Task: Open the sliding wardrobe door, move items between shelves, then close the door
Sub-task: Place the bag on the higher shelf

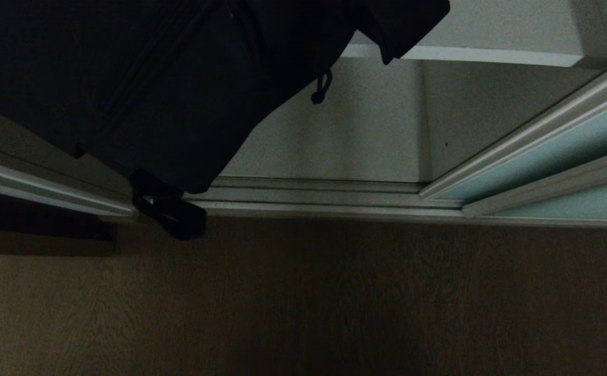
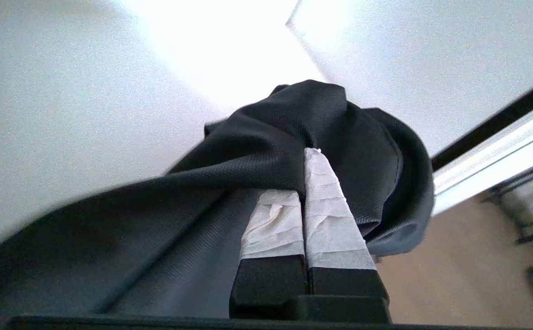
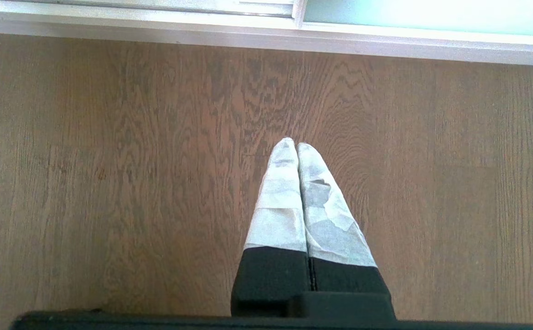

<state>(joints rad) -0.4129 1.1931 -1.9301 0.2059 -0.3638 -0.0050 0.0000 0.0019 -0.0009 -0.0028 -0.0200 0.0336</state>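
Wood floor [image 1: 334, 303] fronts the open wardrobe. My left gripper [image 2: 304, 183] is clamped on the black bag [image 1: 141, 89], hanging before the bay: mid-transfer. Next I must reach a shelf [image 1: 491, 55]. Right gripper [image 3: 296, 149] idles, pinched empty.

Legible markings: none.
No text, label, brand, number or sign is readable on any surface in the head view or either wrist view.
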